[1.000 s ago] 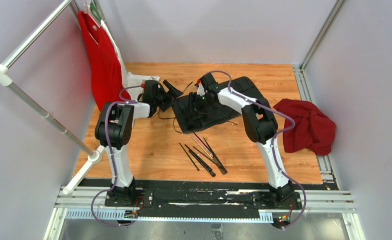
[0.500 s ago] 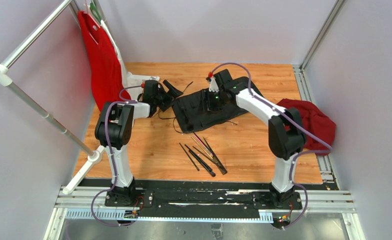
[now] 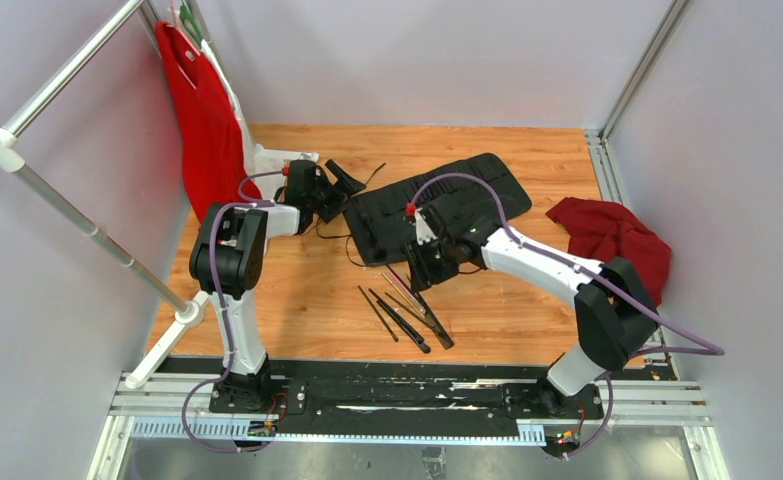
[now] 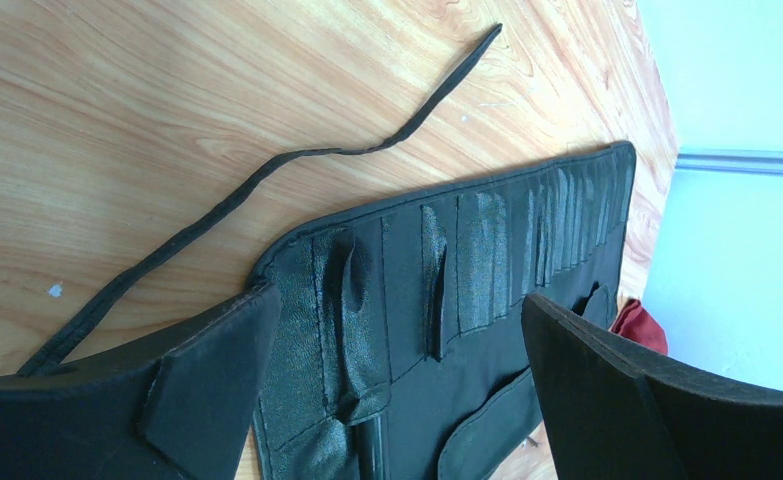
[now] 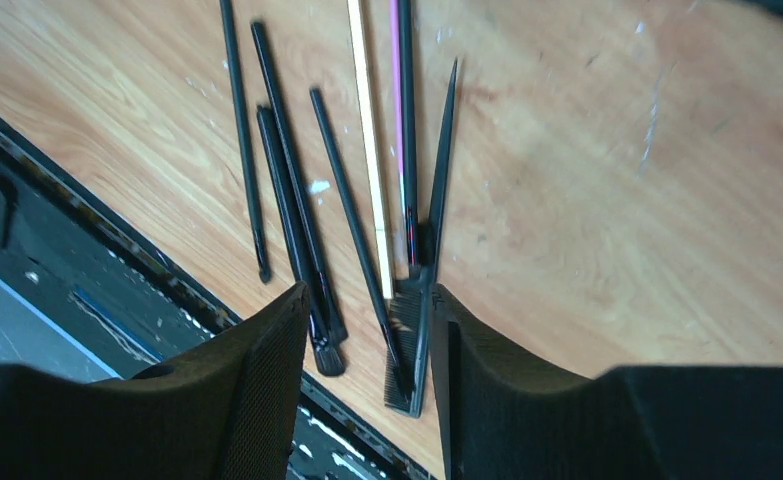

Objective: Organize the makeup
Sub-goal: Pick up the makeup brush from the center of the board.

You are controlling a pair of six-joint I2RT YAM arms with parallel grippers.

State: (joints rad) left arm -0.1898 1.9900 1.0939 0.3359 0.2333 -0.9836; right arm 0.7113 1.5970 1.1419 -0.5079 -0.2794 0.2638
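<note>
We see the brushes (image 3: 407, 308) loose on the worktop (image 3: 307, 290), the roll (image 3: 447, 200) apparently unfilled but for one brush; both arms' jaws stand apart, empty, the right above the brushes.

Several makeup brushes (image 5: 369, 150) cropped by top edge; base rail (image 4: 487, 260) cropped below.

Wooden surface (image 3: 527, 300) carries an unrolled black slotted roll (image 3: 467, 190) toward its far edge, loose brushes (image 3: 405, 322) clustered nearer the arms' bases, and a crumpled red cloth (image 3: 617, 250) at right.
</note>
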